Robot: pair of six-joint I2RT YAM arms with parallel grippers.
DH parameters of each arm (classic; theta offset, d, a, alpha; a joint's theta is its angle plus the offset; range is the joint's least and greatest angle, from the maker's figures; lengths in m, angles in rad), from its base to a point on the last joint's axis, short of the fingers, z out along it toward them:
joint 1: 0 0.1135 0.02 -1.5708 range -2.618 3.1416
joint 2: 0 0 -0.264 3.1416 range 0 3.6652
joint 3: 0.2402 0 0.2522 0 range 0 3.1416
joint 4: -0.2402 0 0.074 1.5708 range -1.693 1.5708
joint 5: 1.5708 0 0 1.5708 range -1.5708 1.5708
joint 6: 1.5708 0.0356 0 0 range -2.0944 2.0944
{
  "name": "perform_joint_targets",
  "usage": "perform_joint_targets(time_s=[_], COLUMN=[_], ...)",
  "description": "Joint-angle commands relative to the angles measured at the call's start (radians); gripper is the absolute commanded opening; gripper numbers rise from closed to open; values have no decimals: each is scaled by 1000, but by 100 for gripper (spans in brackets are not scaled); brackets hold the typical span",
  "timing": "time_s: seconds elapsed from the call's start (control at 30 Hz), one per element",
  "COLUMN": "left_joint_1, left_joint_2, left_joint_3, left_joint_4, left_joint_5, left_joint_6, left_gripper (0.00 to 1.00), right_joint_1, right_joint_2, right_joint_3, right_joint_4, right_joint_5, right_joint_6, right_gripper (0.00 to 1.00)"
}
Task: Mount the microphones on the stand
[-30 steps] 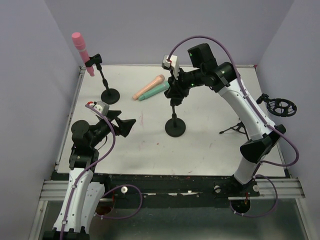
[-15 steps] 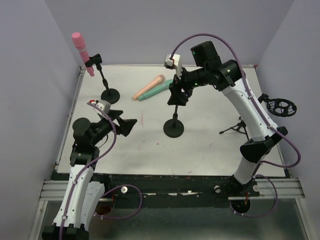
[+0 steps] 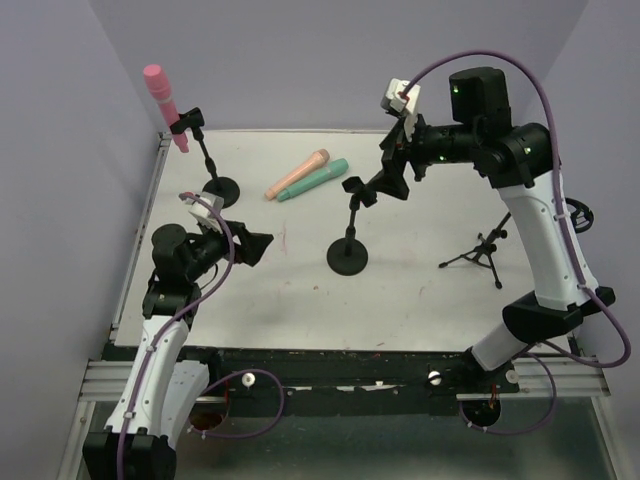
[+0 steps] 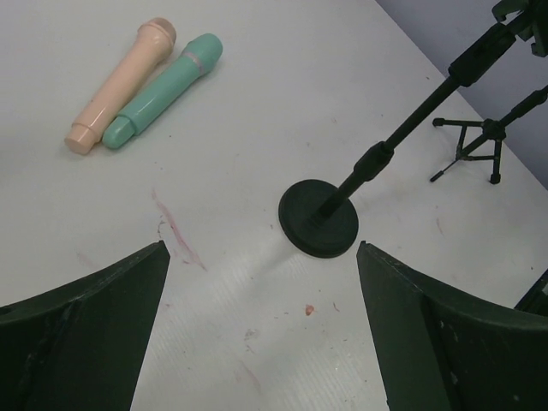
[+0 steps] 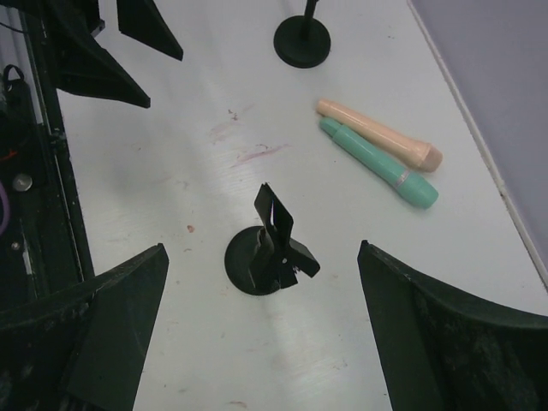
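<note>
A pink microphone (image 3: 160, 100) sits clipped in the far-left stand (image 3: 213, 178). The peach microphone (image 3: 298, 173) and the mint green microphone (image 3: 313, 181) lie side by side on the table, also seen in the left wrist view as peach (image 4: 120, 86) and mint (image 4: 163, 90). The middle stand (image 3: 349, 252) holds no microphone; its clip (image 5: 278, 240) tilts below my right gripper (image 5: 262, 247). That right gripper (image 3: 392, 170) is open and apart from the clip. My left gripper (image 3: 255, 247) hovers open at the left, facing the stand base (image 4: 318, 218).
A small black tripod stand (image 3: 480, 250) stands at the right, also in the left wrist view (image 4: 479, 141). Lavender-grey walls close in the white table (image 3: 420, 300) on three sides. The far-left stand's round base (image 5: 301, 41) shows in the right wrist view.
My right gripper has opened, let go of the middle stand's clip and pulled back up and to the right. The left arm has barely moved.
</note>
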Motion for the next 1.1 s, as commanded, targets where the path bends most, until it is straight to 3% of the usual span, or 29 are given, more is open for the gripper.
perform_joint_targets(time_s=[0.0,0.13,0.23,0.37,0.6,0.73,0.93,1.07], left_joint_1=[7,-4,-50,-107,-242,-288,-331,-427], left_joint_2=[59,64,38,15,13,44,139,219], left_joint_3=[86,84,65,48,27,141,319,454], left_joint_4=[-108,-85,-77,-102,-47,-39,-47,-183], left_joint_5=[-32,40,53,16,-118,-154,-263,-419], left_joint_6=[-59,-110,-85,-76,-157,-344,-802,-944], left_gripper=[99,99,99,99,98,99,99,99], right_joint_1=[-73,-147,-148,-145,-147,-147,-182,-242], right_joint_2=[-73,-154,-252,-351,-277,-297,-415,-483], right_joint_3=[-65,-261,-481,-663,-622,-655,-945,-1128], right_joint_4=[42,108,157,310,387,440,599,729], right_joint_5=[-37,-169,-293,-315,-266,-227,-264,-353], right_joint_6=[72,85,-58,-170,-183,-108,32,157], right_gripper=[100,100,100,100,100,100,100,100])
